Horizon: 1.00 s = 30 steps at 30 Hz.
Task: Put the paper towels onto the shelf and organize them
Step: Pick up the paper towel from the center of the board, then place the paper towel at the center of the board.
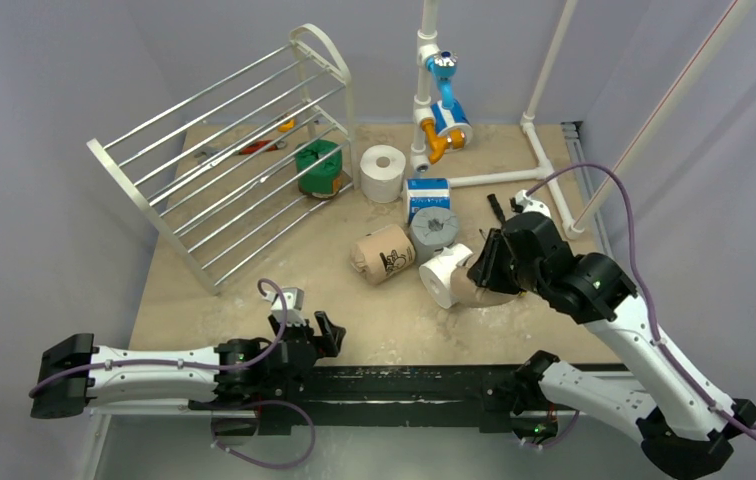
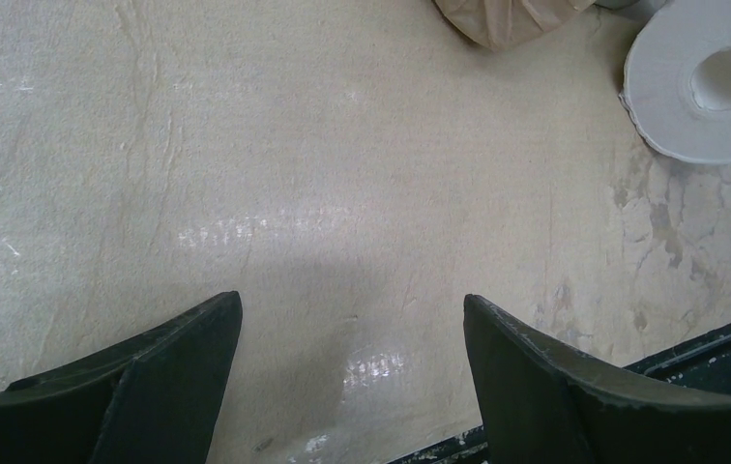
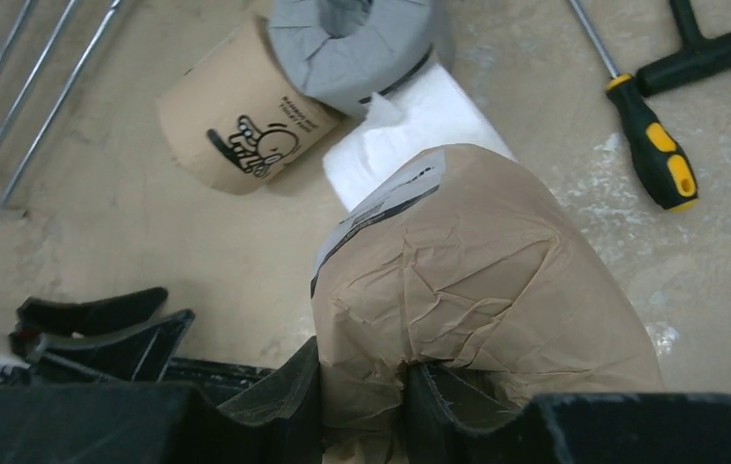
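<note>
The shelf (image 1: 224, 165) leans tilted at the back left, its rods bare. A green roll (image 1: 319, 168) sits by its foot, with an upright white roll (image 1: 384, 172) and a blue-white roll (image 1: 428, 196) to the right. A grey roll (image 1: 435, 230) (image 3: 352, 43), a printed tan roll (image 1: 382, 253) (image 3: 236, 121) and a lying white roll (image 1: 444, 273) (image 3: 420, 121) (image 2: 710, 92) cluster mid-table. My right gripper (image 1: 489, 265) (image 3: 362, 387) is shut on the crumpled end of a plain tan-wrapped roll (image 3: 478, 280). My left gripper (image 1: 326, 335) (image 2: 352, 319) is open and empty near the front edge.
A white pipe frame with blue and orange fittings (image 1: 444, 110) stands at the back. A yellow-black screwdriver (image 3: 652, 145) and a black T-handle tool (image 3: 705, 48) lie right of the rolls. Orange-handled tools (image 1: 264, 145) lie under the shelf. A black rail (image 1: 404, 380) runs along the table's front.
</note>
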Each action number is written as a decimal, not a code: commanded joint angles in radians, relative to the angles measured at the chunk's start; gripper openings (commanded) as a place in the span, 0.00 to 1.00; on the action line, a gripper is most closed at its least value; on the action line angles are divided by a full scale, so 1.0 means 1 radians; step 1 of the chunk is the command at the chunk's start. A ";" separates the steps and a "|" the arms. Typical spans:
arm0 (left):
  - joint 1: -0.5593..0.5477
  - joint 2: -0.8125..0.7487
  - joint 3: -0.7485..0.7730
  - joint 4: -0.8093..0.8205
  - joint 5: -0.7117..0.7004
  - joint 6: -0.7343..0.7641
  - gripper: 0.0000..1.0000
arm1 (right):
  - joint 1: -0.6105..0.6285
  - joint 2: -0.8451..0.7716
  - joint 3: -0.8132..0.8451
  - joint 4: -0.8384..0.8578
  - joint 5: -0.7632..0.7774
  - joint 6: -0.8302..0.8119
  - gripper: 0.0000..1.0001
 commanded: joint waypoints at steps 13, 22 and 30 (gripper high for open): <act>-0.003 -0.031 0.037 -0.230 -0.044 -0.182 0.84 | 0.466 0.460 0.233 0.239 0.077 -0.092 0.24; -0.003 -0.067 0.003 -0.256 -0.034 -0.218 0.84 | 0.525 0.617 0.152 0.376 0.075 -0.101 0.24; -0.003 -0.058 -0.003 -0.254 -0.032 -0.229 0.84 | 0.535 0.696 0.136 0.411 0.092 -0.110 0.26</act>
